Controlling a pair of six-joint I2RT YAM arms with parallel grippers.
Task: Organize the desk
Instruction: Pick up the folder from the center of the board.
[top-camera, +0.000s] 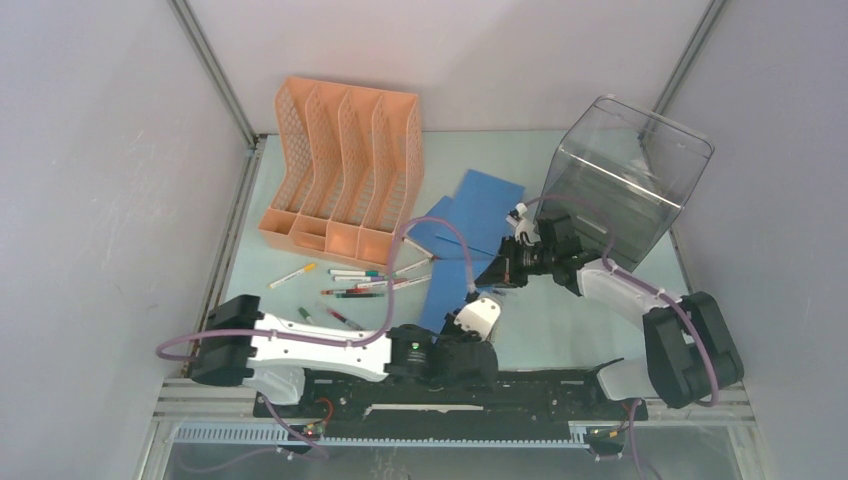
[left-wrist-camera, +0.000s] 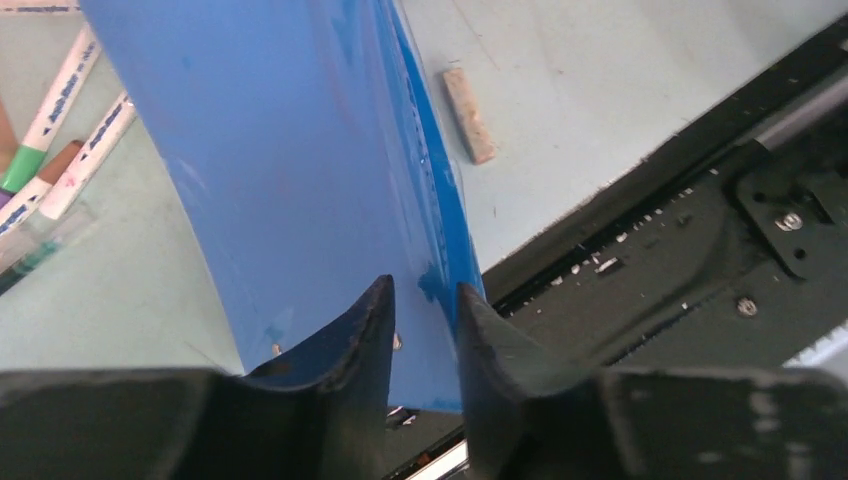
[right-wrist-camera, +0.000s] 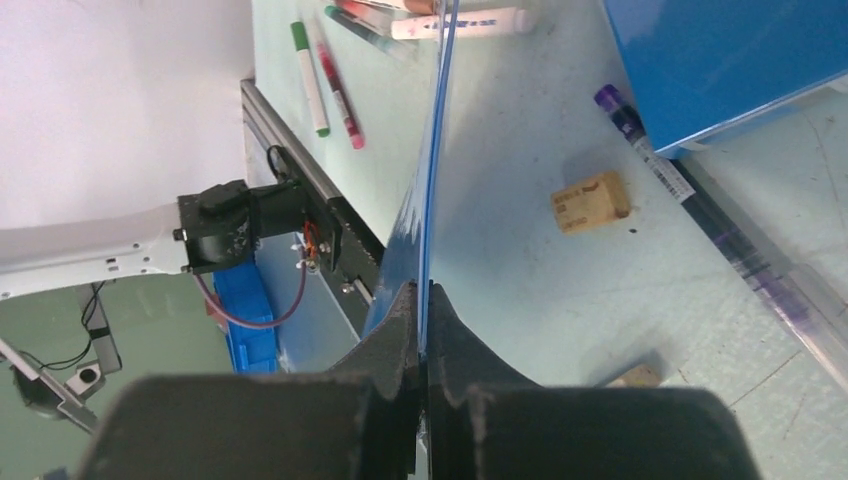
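Little is done, I judge; left gripper (left-wrist-camera: 423, 292) is opening around, and right gripper (right-wrist-camera: 422, 300) clamps, one blue folder (left-wrist-camera: 300, 150), held on edge above the near-middle desk (top-camera: 545, 330); pens (top-camera: 365, 280) lie loose to its left; more folders (top-camera: 485, 200) lie beyond; the far-left rack (top-camera: 340, 170) seems unfilled.

Presenting as a robotics lab test cell, staged as an office desk. Standing enclosed by grey panel walls (top-camera: 90, 200) on aluminium frame posts (top-camera: 215, 75); carrying a black rail (top-camera: 520, 385) and slotted cable duct (top-camera: 400, 432) along the near edge, with left arm (top-camera: 300, 345) and right arm (top-camera: 640, 295) bolted there, purple cables (top-camera: 190, 340) looping. Holding office props on the mint-green desk (top-camera: 545, 335): orange file rack (top-camera: 345, 170), scattered markers (top-camera: 365, 280), blue folders (top-camera: 480, 205), clear plastic box (top-camera: 630, 180).
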